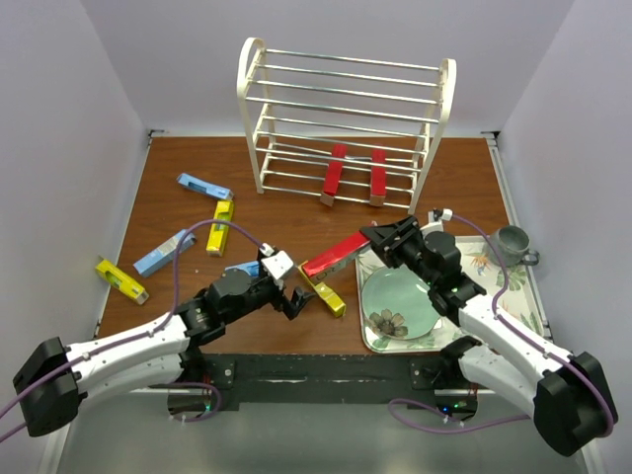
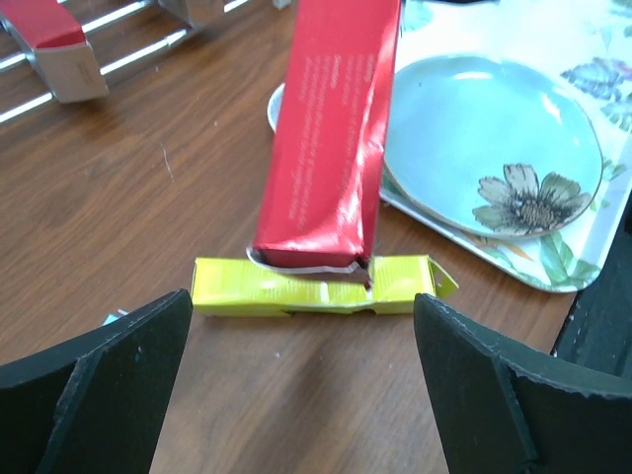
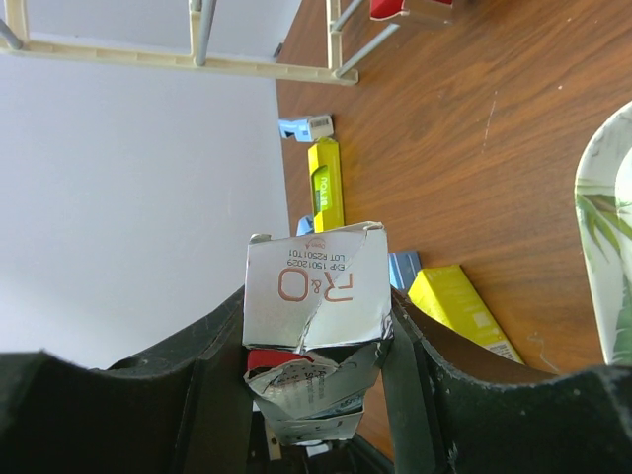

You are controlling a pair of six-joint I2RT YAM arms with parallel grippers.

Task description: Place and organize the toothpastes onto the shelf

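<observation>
The white wire shelf stands at the back with two red toothpastes on a low tier. My right gripper is shut on the third red toothpaste, held above the table; its torn end sits between the fingers. My left gripper is open and empty, just short of a yellow toothpaste lying flat under the red one. More yellow and light blue boxes lie on the left.
A floral tray on the right holds a light green plate and a grey cup. White walls enclose the brown table on three sides.
</observation>
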